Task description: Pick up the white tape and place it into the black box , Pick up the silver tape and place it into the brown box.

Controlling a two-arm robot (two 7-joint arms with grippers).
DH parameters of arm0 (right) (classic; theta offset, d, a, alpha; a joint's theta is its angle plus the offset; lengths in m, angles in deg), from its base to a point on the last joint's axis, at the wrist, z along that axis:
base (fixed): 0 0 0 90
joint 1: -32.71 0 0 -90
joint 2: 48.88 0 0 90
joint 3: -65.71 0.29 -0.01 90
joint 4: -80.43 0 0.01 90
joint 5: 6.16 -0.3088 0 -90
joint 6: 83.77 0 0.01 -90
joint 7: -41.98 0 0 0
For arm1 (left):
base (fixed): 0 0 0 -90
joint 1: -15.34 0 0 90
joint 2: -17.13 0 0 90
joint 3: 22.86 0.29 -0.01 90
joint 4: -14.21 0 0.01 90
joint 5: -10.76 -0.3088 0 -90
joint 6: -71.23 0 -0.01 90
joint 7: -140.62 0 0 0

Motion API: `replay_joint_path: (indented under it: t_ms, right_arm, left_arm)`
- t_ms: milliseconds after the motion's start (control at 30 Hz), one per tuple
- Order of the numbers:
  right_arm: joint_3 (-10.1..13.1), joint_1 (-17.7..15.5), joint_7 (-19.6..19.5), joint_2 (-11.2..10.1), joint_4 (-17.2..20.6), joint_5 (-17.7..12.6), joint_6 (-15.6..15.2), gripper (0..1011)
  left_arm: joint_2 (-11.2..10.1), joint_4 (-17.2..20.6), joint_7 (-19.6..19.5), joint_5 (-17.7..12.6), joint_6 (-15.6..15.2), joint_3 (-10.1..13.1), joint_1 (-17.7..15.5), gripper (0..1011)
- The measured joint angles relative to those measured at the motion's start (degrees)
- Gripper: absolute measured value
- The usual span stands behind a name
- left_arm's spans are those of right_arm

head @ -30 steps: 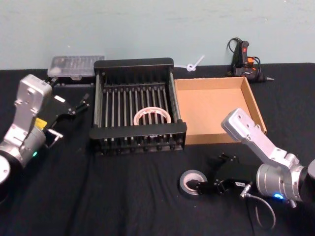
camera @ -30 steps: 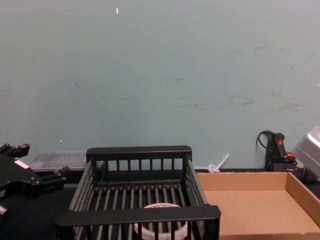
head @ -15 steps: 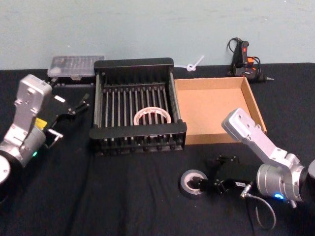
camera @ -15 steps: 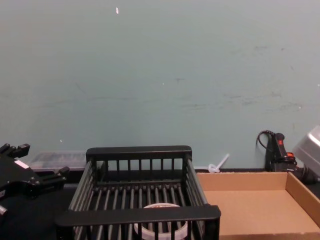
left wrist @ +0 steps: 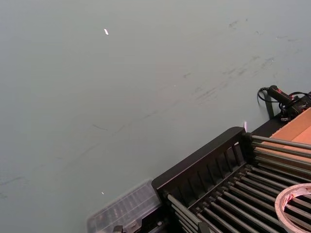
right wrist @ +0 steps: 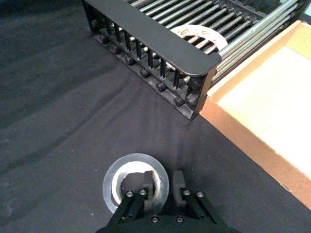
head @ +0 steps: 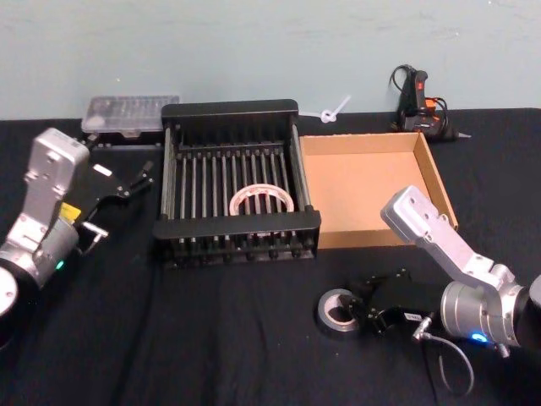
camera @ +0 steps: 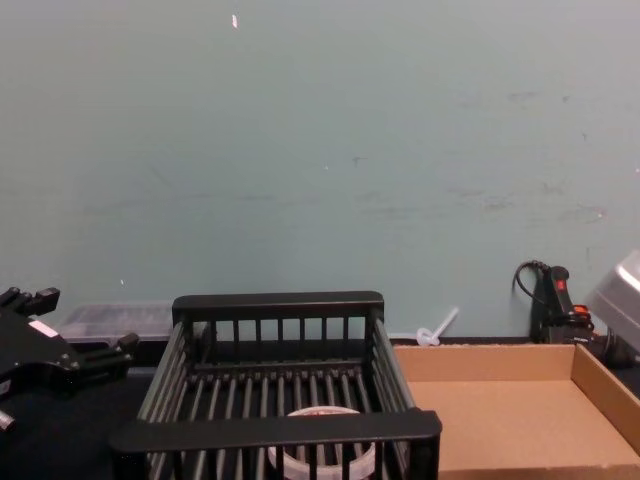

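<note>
With the white tape (head: 261, 200) already in the black box (head: 237, 115), our right gripper (right wrist: 161, 185) has its jaws closing on the silver tape's (right wrist: 135, 187) wall on the surface; next, lift it to the brown box (head: 369, 192).

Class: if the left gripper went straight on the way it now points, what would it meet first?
Probably the black box: the left gripper points across the cloth at its near side wall, with nothing visible between. Height is unclear.

You have open black worktop (head: 220, 338) on every side of the dark grey silver tape roll (head: 337, 309), while the near wall of the shallow tan cardboard brown box (head: 365, 238) and the thick rim of the slatted black plastic box (head: 237, 225) rise just beyond it.
</note>
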Motion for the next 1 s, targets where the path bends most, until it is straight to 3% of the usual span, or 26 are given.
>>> replay_joint_path:
  t_ms: [67, 200, 1000]
  right_arm:
    - [0.0, 0.0, 0.0, 0.0, 0.0, -0.01, 0.0, 218]
    - [0.0, 0.0, 0.0, 0.0, 0.0, -0.02, 0.02, 146]
    - [0.26, -0.12, 0.12, -0.02, 0.34, 0.05, 0.53, 139]
  left_arm:
    - [0.0, 0.0, 0.0, 0.0, 0.0, 0.0, 0.0, 1001]
    - [0.0, 0.0, 0.0, 0.0, 0.0, 0.0, 0.0, 1001]
    - [0.0, 0.0, 0.0, 0.0, 0.0, 0.0, 0.0, 1001]
